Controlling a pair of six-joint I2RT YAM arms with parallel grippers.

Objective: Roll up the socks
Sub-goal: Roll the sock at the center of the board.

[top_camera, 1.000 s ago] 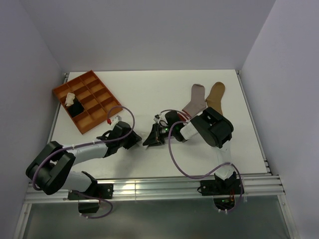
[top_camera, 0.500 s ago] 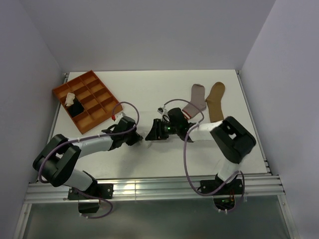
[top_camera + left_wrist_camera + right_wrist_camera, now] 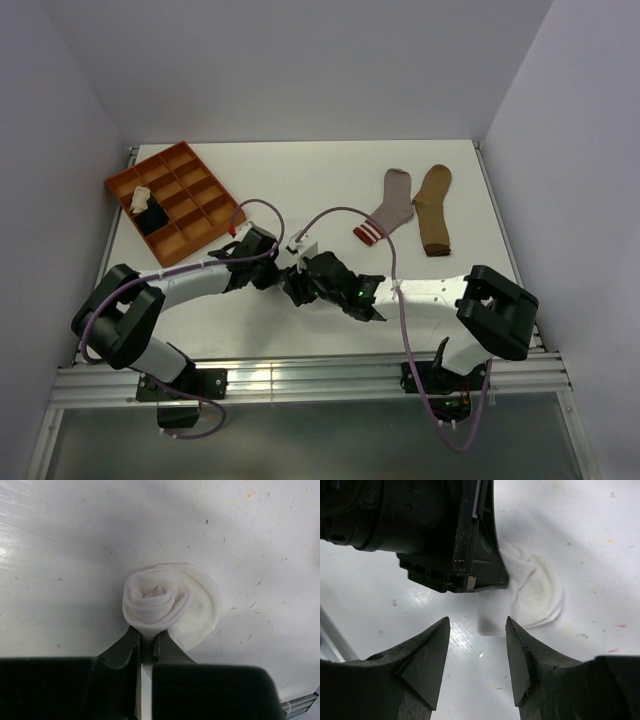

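Note:
The white sock [image 3: 167,602] is rolled into a spiral on the table. My left gripper [image 3: 146,639] is shut on the roll's near edge. In the right wrist view the roll [image 3: 536,589] lies just beyond and to the right of my open, empty right gripper [image 3: 477,647], with the left gripper [image 3: 445,530] above it. In the top view both grippers, left [image 3: 272,268] and right [image 3: 293,284], meet at the table's middle and hide the roll. The grey sock with red-striped cuff [image 3: 388,208] and the tan sock [image 3: 433,208] lie flat at the back right.
The orange compartment tray [image 3: 190,190] stands at the back left; a cream sock [image 3: 140,197] and a black sock [image 3: 152,217] sit in its compartments. The right arm's forearm [image 3: 430,292] stretches across the near right of the table.
My right arm has swung right and nearer, uncovering the grey sock's cuff; its gripper now sits on the near side of the roll. My left gripper has closed.

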